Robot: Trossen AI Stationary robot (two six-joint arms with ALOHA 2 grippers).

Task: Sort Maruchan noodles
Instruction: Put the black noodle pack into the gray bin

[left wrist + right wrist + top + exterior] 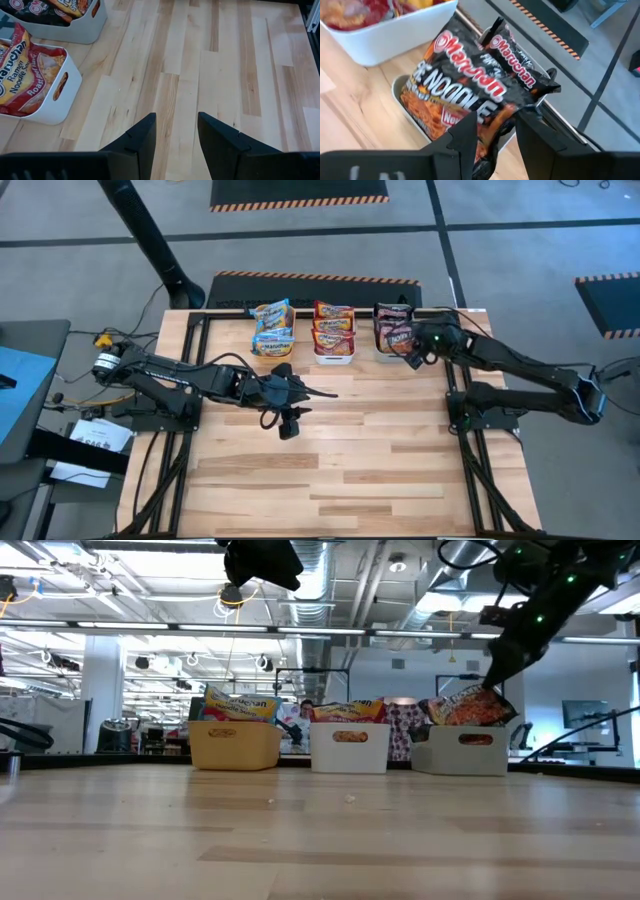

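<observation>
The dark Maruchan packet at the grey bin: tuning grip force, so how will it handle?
Likely light and crinkly: the dark Maruchan packet has glossy, creased film, so the right gripper may slip. The noodle block inside probably cracks under hard squeezing. It lies tilted over the grey bin, so it might slide.

The worktop (340,460) is pale wood in long butcher-block strips, and both arms and each claw are black. At its twelve o'clock edge stand an orange bin (235,745) of yellow-and-blue noodle packets (272,327), a white bin (350,748) of red-orange packets (334,326), and a grey bin (468,750) of dark red-black packets (470,95) with white-and-red lettering. Orange-and-black hazard stripes edge the dark floor mats (298,192) at twelve o'clock.
</observation>
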